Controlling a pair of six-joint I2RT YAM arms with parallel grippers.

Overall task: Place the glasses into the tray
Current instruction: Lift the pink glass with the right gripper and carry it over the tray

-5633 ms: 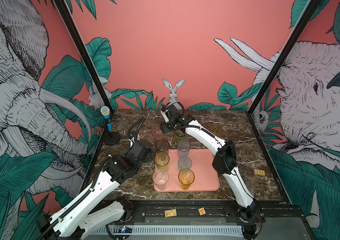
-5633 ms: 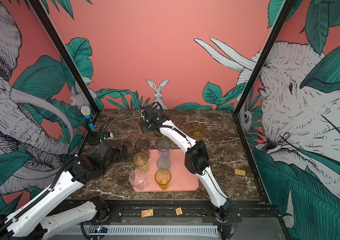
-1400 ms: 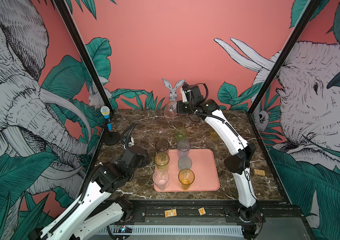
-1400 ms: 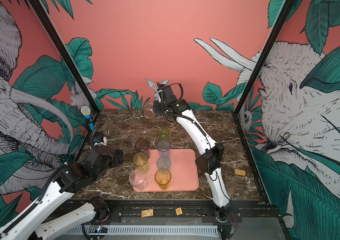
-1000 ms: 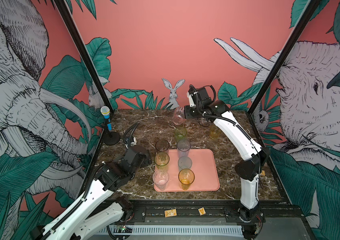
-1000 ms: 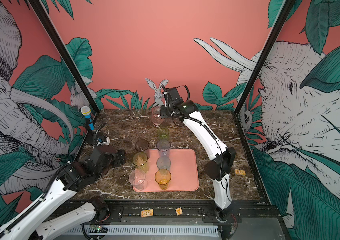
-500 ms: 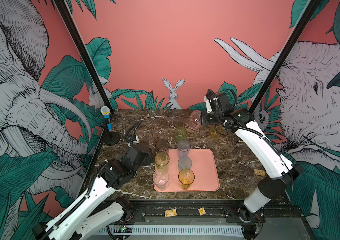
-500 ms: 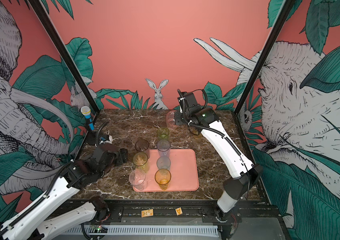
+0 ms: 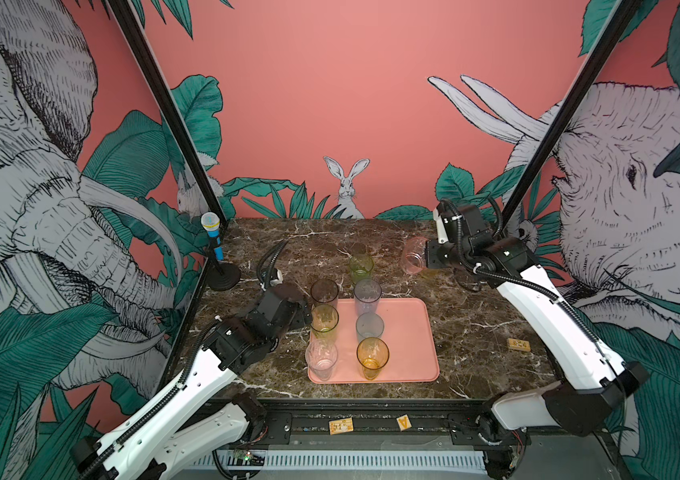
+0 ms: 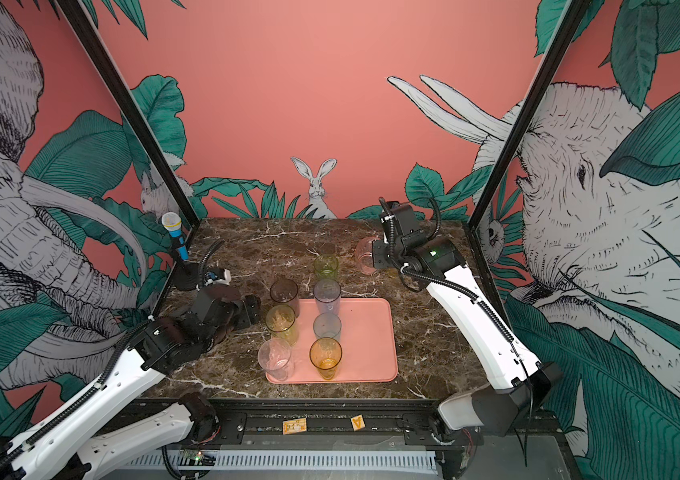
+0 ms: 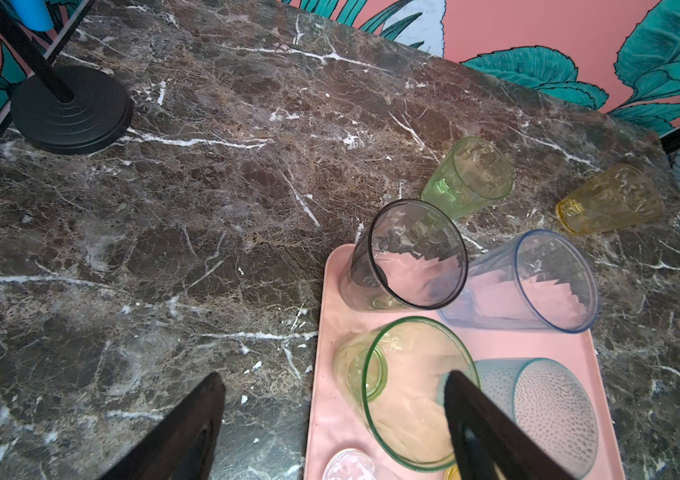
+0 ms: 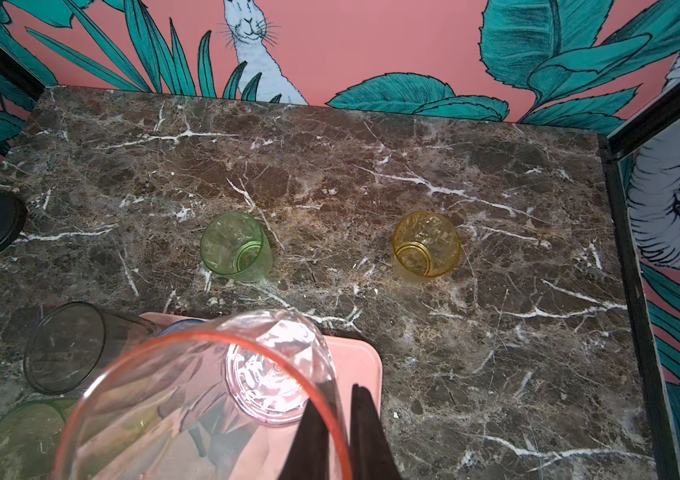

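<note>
On my screens the right fingers [image 12: 365,424] are pinched nearly together on the rim of the pink glass [image 9: 413,255], with its wall between them. The glass hangs tilted in the air over the far right part of the desk [image 9: 475,332], beyond the far right corner of the tray [image 9: 409,332] and not in it. I read the left fingers [image 11: 188,432] as spread wide with nothing gripped; they hang well above the desk just left of the tray, beside the tall yellow-green glass [image 9: 325,320]. Six glasses stand upright in the tray in two rows. The smoky grey glass [image 9: 324,293], the yellow-green one and the clear glass [image 9: 321,357] run along its left side from far to near. The lilac-blue glass [image 9: 367,295], the short teal-grey glass [image 9: 369,326] and the amber glass [image 9: 372,357] stand next to them toward the middle. Two short ones stand on the desk outside it: the green glass [image 9: 361,266] just beyond the tray's far edge, and the yellow glass [image 12: 425,245] farther right, which I can make out only in the wrist views. The toy microphone [image 9: 215,241] stands at the far left corner.
</note>
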